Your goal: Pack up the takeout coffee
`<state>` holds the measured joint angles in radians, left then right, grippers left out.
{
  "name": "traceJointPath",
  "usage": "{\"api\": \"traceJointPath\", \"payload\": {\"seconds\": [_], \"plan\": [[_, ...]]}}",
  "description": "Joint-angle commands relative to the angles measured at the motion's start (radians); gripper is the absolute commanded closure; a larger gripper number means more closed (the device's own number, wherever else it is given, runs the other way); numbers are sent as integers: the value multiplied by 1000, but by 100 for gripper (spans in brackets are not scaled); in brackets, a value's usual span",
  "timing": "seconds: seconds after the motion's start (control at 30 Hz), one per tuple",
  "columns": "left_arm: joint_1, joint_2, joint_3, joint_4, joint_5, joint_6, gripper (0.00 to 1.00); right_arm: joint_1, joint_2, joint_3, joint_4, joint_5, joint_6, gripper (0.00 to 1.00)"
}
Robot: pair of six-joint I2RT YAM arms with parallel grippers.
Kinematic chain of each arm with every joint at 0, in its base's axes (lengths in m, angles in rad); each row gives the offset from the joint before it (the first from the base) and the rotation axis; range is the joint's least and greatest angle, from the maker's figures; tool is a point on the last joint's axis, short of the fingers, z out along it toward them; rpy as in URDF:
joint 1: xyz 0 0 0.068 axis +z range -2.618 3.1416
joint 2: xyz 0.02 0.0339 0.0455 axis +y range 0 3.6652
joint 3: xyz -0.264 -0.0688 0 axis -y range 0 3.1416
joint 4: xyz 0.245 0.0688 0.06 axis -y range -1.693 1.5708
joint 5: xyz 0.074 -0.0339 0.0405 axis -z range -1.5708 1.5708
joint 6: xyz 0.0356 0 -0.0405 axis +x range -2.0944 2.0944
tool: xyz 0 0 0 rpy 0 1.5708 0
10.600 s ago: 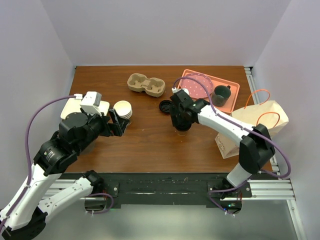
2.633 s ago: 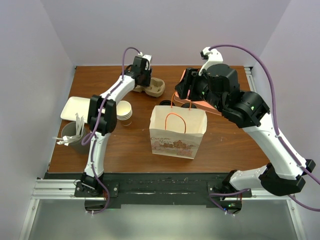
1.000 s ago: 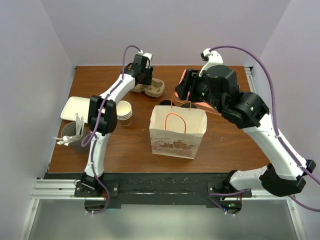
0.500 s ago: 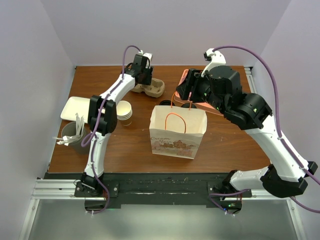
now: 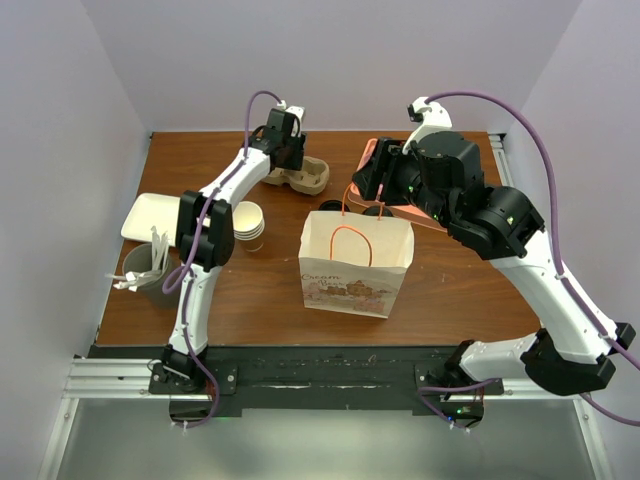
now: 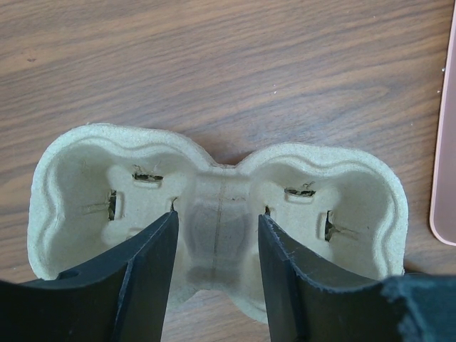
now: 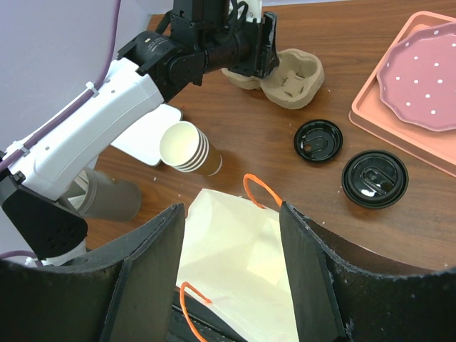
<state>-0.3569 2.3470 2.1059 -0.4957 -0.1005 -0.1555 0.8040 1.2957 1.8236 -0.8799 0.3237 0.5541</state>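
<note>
The takeout coffee (image 7: 375,178) shows only as a round black lid seen from above; its sides are hidden. It stands behind the open paper bag (image 5: 355,260) (image 7: 235,263). A loose black lid (image 7: 313,140) lies beside it. My right gripper (image 7: 231,208) (image 5: 372,185) hangs open above the bag's mouth with nothing between its fingers. At the back of the table my left gripper (image 6: 217,214) (image 5: 290,160) is open. Its fingers straddle the middle ridge of the brown pulp carrier (image 6: 92,185) (image 5: 312,177), whose two wells are empty.
A stack of lidless white cups (image 5: 246,221) lies left of the bag. A pink tray (image 7: 370,125) holding a dotted pink plate (image 7: 427,71) sits at the back right. A grey holder with cutlery (image 5: 148,270) and a white tray (image 5: 150,215) stand at the left edge.
The right arm has drifted slightly to the right above the bag. The left arm stays at the carrier.
</note>
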Motion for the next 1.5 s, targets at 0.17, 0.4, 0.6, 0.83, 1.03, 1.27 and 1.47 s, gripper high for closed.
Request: {"api": "traceJointPath", "payload": {"seconds": [0.17,0.4,0.6,0.83,1.03,1.27,1.47], "plan": [[-4,6,20,8,-11,-7,47,0,-9,6,1,8,4,40],[-4,6,8,2,-16,-16,43,0,-10,5,2,8,6,40],[-4,-5,-14,19,4,-19,43,0,-15,2,1,11,3,40],[-4,11,-14,6,5,-30,45,1,-21,-1,1,11,9,40],[-4,5,-30,20,12,-21,48,0,-21,-1,1,8,12,40],[-2,-2,-23,19,10,-18,55,-2,-21,3,-2,9,13,40],[-4,-31,17,23,4,-7,55,1,-26,-1,-1,11,24,40]]}}
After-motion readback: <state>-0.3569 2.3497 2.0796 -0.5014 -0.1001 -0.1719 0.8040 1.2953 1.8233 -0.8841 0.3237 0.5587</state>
